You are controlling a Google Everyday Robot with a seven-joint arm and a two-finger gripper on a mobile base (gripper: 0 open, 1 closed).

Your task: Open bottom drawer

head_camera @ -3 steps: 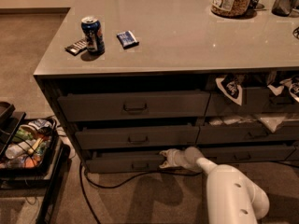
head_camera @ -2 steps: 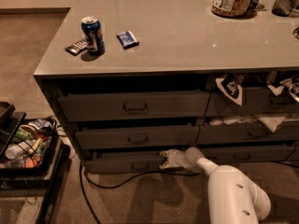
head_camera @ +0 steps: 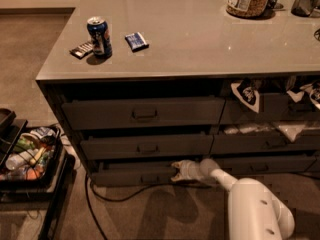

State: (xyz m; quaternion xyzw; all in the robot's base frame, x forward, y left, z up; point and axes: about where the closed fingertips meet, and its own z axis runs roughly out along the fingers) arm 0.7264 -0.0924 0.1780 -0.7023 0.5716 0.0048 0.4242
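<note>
Gripper (head_camera: 175,172): it is sitting low at the right end of the bottom drawer (head_camera: 131,176), up against the front's corner. It is pressed together; whether it is clamped on anything cannot be told, nor whether it is actually making contact. It is lying well right of the small centre handle (head_camera: 150,178), not on it. The white arm (head_camera: 220,177) is reaching in from the lower right, just above the carpet.

Progress: the drawer is standing only slightly proud of the cabinet, with a thin strip of its top edge showing. I am judging the opening as barely begun, with nearly the whole pull outstanding.

Condition: the drawer is sitting at the foot of the left-hand stack beneath the grey counter (head_camera: 200,44). It is presenting as the slimmest of three dark-grey fronts, wide and shallow. Its inside is not showing.
</note>
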